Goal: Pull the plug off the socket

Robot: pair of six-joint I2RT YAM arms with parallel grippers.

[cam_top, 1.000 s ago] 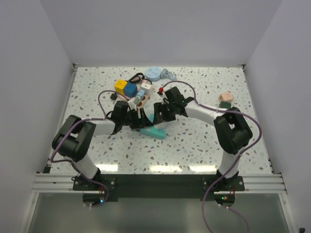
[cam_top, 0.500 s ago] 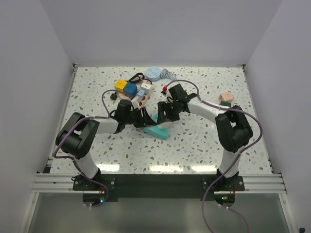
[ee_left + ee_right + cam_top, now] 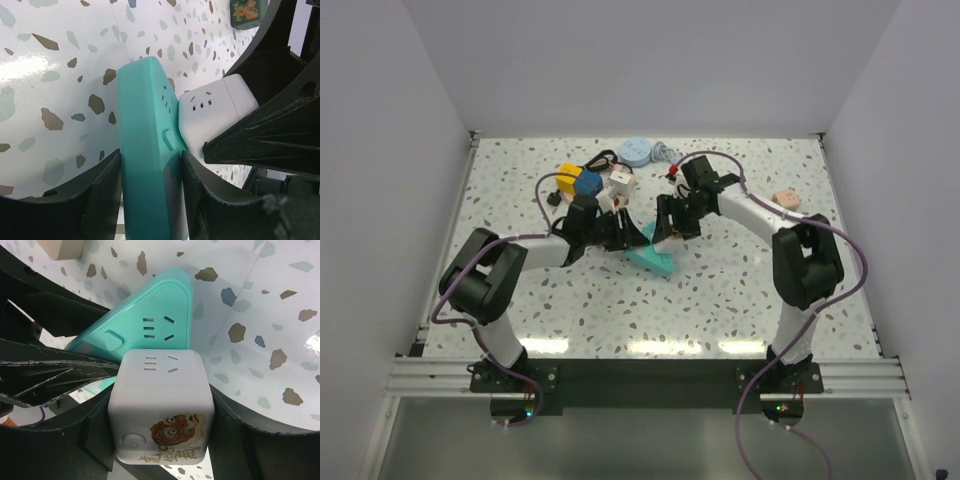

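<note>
From the top view, both arms reach in over the middle of the table (image 3: 740,290), slightly toward its far edge, and their heads meet there. The left gripper (image 3: 623,238) and the right gripper (image 3: 665,228) face each other over a teal block (image 3: 658,261), whose near end sticks out below them. The socket (image 3: 608,200), that teal block, lies between the two grippers. It is partly hidden by the grippers and sits apart from a cluster with a yellow cube (image 3: 568,178), a blue cube (image 3: 588,183) and a white box (image 3: 622,183) near the middle of the far edge. The left gripper holds it.

In the left wrist view, the left fingers (image 3: 107,190) press on the two broad sides of the teal block and pinch it on edge above the speckled surface. A white cube (image 3: 210,117) with slot holes sits right against the block's face. A dark finger of the other gripper lies along the cube.

In the right wrist view, the right fingers (image 3: 235,440) clamp that white cube, which bears a tiger drawing and a round button on its near face. Its far side meets the teal block just below the block's own slot holes. Whether prongs join the two cannot be seen.
</note>
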